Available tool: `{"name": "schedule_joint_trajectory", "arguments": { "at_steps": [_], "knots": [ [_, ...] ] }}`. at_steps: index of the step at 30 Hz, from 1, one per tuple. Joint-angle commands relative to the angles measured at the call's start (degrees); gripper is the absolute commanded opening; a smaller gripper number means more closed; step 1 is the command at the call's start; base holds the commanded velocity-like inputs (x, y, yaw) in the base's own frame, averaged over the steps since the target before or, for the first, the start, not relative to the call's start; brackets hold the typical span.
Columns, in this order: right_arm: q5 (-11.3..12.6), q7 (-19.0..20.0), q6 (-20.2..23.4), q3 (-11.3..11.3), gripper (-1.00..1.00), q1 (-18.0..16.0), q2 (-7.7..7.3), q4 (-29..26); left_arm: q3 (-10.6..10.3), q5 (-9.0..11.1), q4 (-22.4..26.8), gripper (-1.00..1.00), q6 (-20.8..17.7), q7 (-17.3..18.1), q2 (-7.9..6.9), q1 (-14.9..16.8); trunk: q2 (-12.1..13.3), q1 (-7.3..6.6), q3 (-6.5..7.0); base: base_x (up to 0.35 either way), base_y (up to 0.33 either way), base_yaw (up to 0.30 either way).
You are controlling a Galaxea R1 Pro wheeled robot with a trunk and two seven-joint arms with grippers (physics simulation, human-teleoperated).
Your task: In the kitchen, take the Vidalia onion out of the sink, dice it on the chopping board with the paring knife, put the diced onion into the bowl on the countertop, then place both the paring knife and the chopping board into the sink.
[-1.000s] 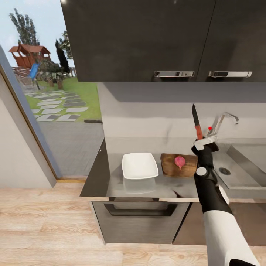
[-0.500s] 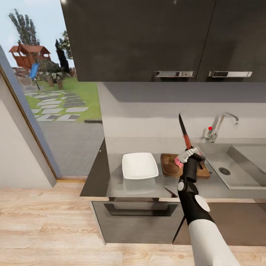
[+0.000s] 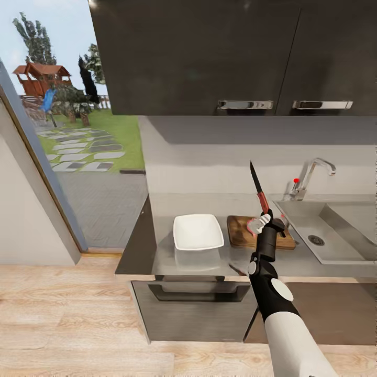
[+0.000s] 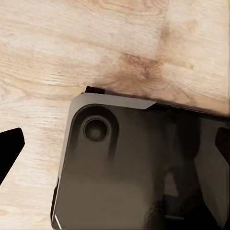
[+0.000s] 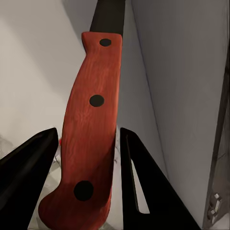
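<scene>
Clamped in my right gripper [image 3: 265, 217] is the one paring knife [image 3: 257, 187], slim, with a dark pointed blade and a red riveted handle. Seen from the head, it stands nearly upright, tip raised toward the wall. In the right wrist view, the two black fingers [image 5: 28, 177] sit close on either side of the red handle [image 5: 91, 139]; the grip is narrow, with the handle between them.

Count on the grey reflective countertop [image 3: 209, 259]: one shallow white square bowl [image 3: 198, 232], empty; one dark brown wooden chopping board [image 3: 243, 234] just beside it on the sink side; one pinkish onion [image 3: 252, 226] on that board, partly hidden by my gripper. My gripper hangs over the board, close to the onion; contact cannot be judged.

One grey steel sink [image 3: 335, 233] with round drain adjoins the board, with one chrome tap [image 3: 309, 175] carrying a red knob.

Whether my left gripper is open cannot be told; its wrist view shows light wooden floor [image 4: 62, 52] and a dark glossy panel [image 4: 143, 167].
</scene>
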State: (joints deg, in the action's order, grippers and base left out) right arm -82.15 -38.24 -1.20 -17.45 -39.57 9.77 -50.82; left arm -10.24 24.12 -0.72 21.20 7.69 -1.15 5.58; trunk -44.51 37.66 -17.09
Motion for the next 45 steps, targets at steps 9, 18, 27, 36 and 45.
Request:
{"name": "schedule_joint_trajectory", "arguments": {
  "at_steps": [9, 18, 27, 36, 45],
  "knots": [
    [-0.61, 3.78, -0.19, -0.28, -1.0, -0.07, -0.12, -0.48, -0.31, 0.58, -0.07, 1.0, 0.24, 0.32, 0.62, 0.04, -0.06, -0.02, -0.08, -0.116, 0.0, 0.0],
    [-1.73, 39.73, 0.78, 3.46, -1.0, -0.09, -0.17, -16.98, -0.41, 0.51, -0.09, 1.0, 0.16, 0.39, 0.76, 0.04, -0.06, -0.02, -0.08, -0.002, 0.0, 0.0],
    [-8.05, 45.3, 2.79, 6.53, -1.0, -0.07, -0.19, -23.09, -0.46, 0.49, -0.15, 1.0, 0.07, 0.4, 0.79, 0.04, -0.06, -0.02, -0.08, 0.0, 0.0, 0.0],
    [-8.72, 44.99, 3.15, 6.37, -1.0, -0.07, -0.66, -23.42, -0.43, 0.49, -0.16, 1.0, 0.07, 0.4, 0.8, 0.04, -0.06, -0.02, -0.08, 0.0, 0.0, 0.0],
    [-9.71, 38.53, 3.66, 6.39, -1.0, -0.07, -3.11, -22.64, -0.4, 0.49, -0.16, 1.0, 0.07, 0.4, 0.8, 0.04, -0.06, -0.02, -0.08, 0.0, 0.0, 0.0]
  ]
}}
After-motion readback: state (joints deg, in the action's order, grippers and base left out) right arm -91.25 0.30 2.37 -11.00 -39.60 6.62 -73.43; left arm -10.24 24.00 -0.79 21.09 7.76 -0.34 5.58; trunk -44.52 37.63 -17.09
